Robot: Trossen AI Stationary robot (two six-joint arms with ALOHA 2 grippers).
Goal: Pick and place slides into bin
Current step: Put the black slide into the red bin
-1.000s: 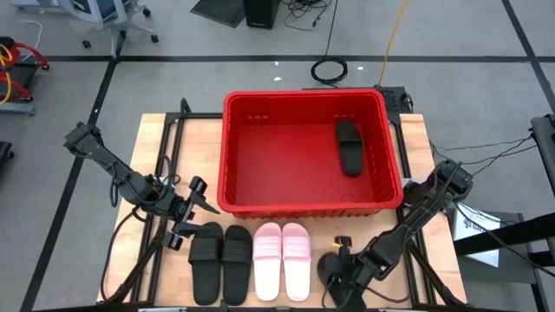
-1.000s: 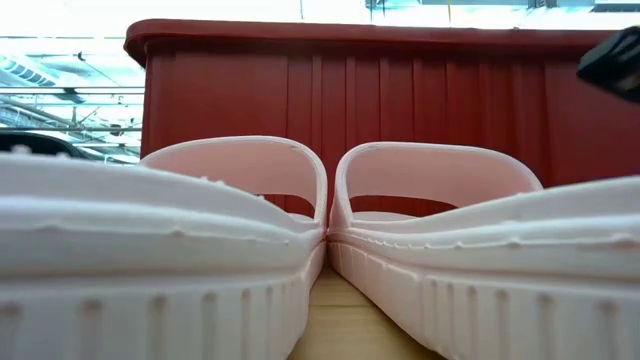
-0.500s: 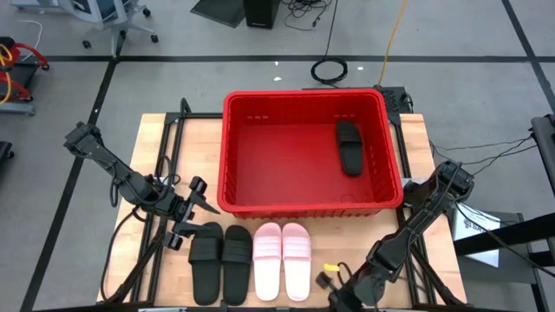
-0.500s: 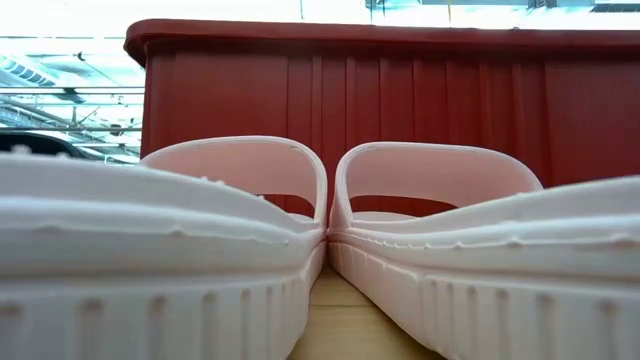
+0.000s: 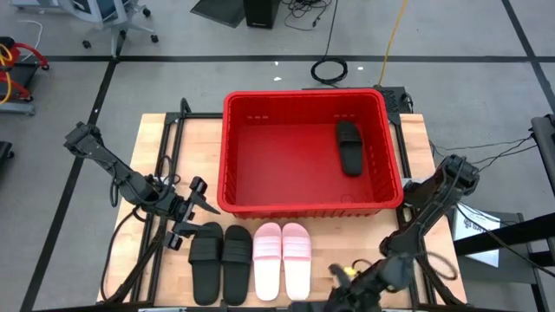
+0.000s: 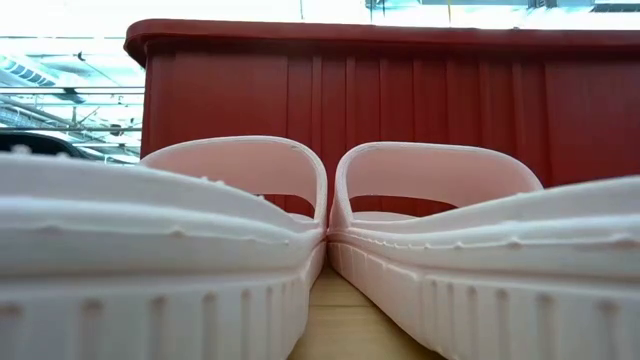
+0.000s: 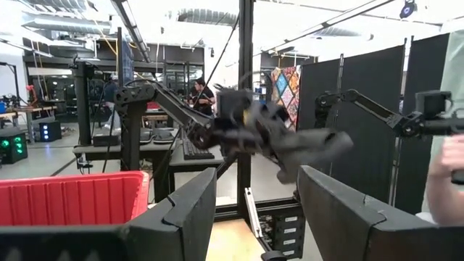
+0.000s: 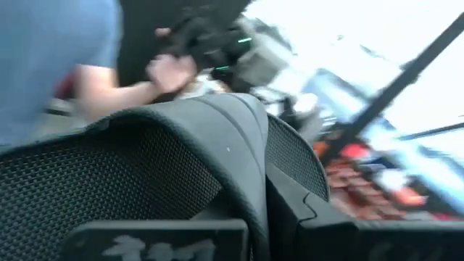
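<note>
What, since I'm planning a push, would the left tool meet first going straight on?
Likely nothing near: the left tool points just past the bin's front corner; farther along that line is the right arm. Depth unclear.

The bin [image 5: 308, 152] sits on the tabletop [image 5: 147, 143] toward its far edge, with one slide [image 5: 349, 146] lying inside near its right wall. Before the bin's near wall, four slides lie side by side in a row: a pair [image 5: 220, 263] on the left and another pair [image 5: 282, 259] just beside it on the right. The left pincer [image 5: 192, 215] hovers left of the bin's near-left corner, above the left pair. The right pincer [image 5: 347, 290] holds a slide [image 8: 138, 174] at the tabletop's near edge, right of the row.
</note>
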